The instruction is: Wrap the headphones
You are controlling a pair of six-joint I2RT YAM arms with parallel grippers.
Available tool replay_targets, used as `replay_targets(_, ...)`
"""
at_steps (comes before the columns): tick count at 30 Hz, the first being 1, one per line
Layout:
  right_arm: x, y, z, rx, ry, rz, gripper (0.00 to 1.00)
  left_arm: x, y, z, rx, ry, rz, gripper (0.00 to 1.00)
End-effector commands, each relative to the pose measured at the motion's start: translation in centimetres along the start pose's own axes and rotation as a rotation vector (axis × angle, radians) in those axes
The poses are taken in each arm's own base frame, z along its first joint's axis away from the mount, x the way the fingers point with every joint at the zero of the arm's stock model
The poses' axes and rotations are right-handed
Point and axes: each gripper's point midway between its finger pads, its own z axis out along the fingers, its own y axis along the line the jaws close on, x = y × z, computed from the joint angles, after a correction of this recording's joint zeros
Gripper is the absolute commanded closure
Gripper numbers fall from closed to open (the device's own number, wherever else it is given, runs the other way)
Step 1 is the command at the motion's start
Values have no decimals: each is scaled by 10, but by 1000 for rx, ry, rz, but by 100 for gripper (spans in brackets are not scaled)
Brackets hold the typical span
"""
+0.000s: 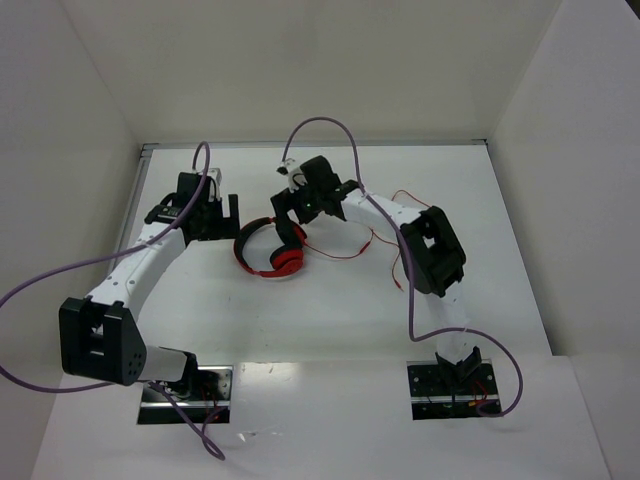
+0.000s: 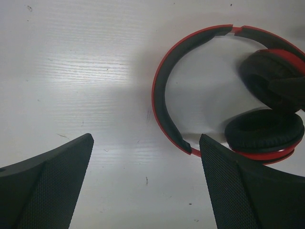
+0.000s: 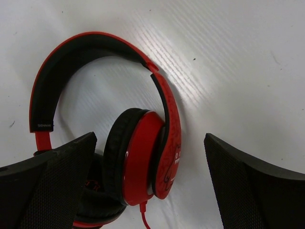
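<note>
The red headphones (image 1: 284, 263) lie on the white table (image 1: 330, 310), with the headband arching to the left and the ear cups folded together. Their thin red cable (image 1: 397, 265) trails off to the right in loose loops. My right gripper (image 1: 289, 232) is open and hangs just above the ear cups. In the right wrist view its jaws (image 3: 150, 139) stand either side of a red ear cup (image 3: 143, 160), apart from it, and the cable (image 3: 143, 215) leaves the cup's bottom. My left gripper (image 1: 231, 210) is open and empty over bare table (image 2: 95, 71), left of the headband (image 2: 164, 95).
White walls close in the table at the back and on both sides. Thick purple robot cables (image 1: 60, 275) loop off both arms. The arm bases (image 1: 185, 385) sit at the near edge.
</note>
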Motion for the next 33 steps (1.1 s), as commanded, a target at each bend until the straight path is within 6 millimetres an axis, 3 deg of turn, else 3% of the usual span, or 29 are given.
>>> replay_targets(1,5,23,9,-67,-10,-20,0,-13,-4,-1,19,-57,-8,0)
replay_targets(5,25,27,17,-55,29,-32,0,-3,-2,-2,17,-45,-7,0)
replay_targets(11,31,27,25,-49,39,-35,1,6,-1,-2,24,-38,2,0)
replay_targets(15,38,25,31,-48,50,-23,18,6,-1,-2,24,-38,2,0)
replay_targets(18,42,24,34,-47,58,-20,35,10,-4,3,41,-14,4,0)
replay_targets(19,51,23,36,-46,77,-14,46,10,-4,3,41,-14,4,0)
replay_targets(23,59,21,38,-46,83,-12,65,15,-8,12,55,20,5,0)
replay_targets(28,65,15,35,-1,56,14,70,19,-11,22,62,75,6,0)
replay_targets(29,52,15,30,13,8,18,70,21,-13,22,72,96,15,0)
replay_targets(33,46,16,24,32,-40,63,70,15,-9,27,41,163,56,0)
